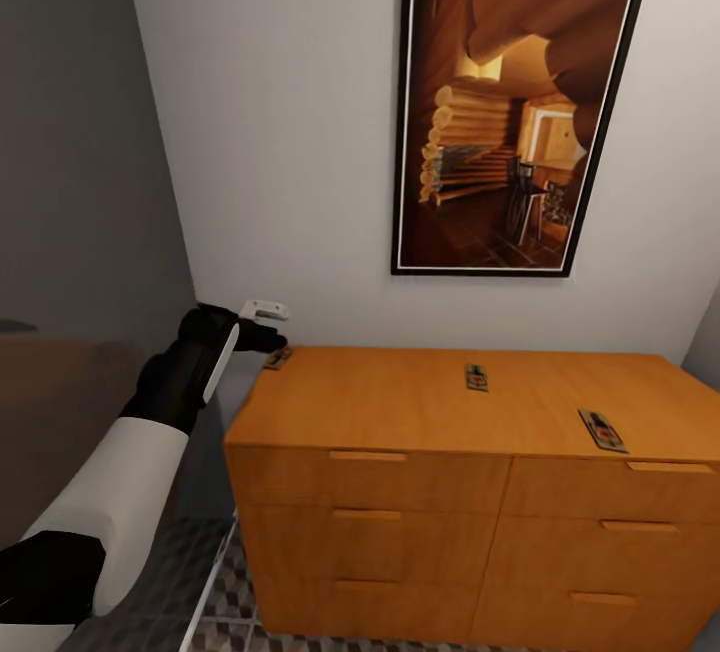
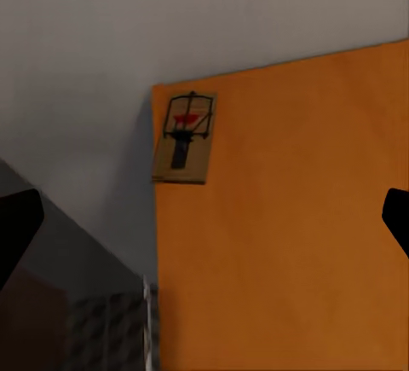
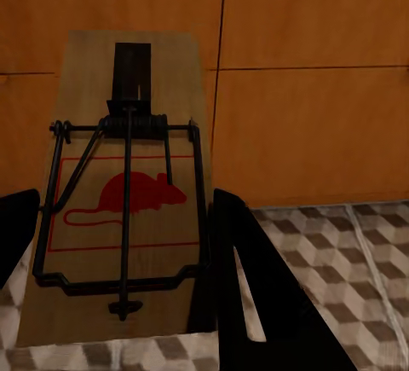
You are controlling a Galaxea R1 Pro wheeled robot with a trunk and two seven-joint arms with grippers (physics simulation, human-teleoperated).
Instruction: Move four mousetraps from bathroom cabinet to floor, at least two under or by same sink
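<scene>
Three mousetraps lie on the flat top of the orange-brown cabinet [image 1: 400, 402]: one at the back left corner [image 1: 277, 358], one mid-top [image 1: 476, 377], one at the right [image 1: 603, 429]. My left gripper [image 1: 272, 340] hovers just left of the corner trap. In the left wrist view that mousetrap [image 2: 185, 136] sits at the cabinet top's [image 2: 290, 217] corner, ahead of my left gripper [image 2: 204, 226], which is wide open. My right gripper [image 3: 123, 209] is shut on a fourth mousetrap [image 3: 128, 200], in front of the drawer fronts [image 3: 298, 89] and above the cube-patterned floor [image 3: 341, 252].
A large framed picture [image 1: 515, 112] hangs on the white wall above the cabinet. A grey wall [image 1: 80, 182] stands close on the left, leaving a narrow gap beside the cabinet. Tiled floor [image 1: 235, 592] shows below the drawers.
</scene>
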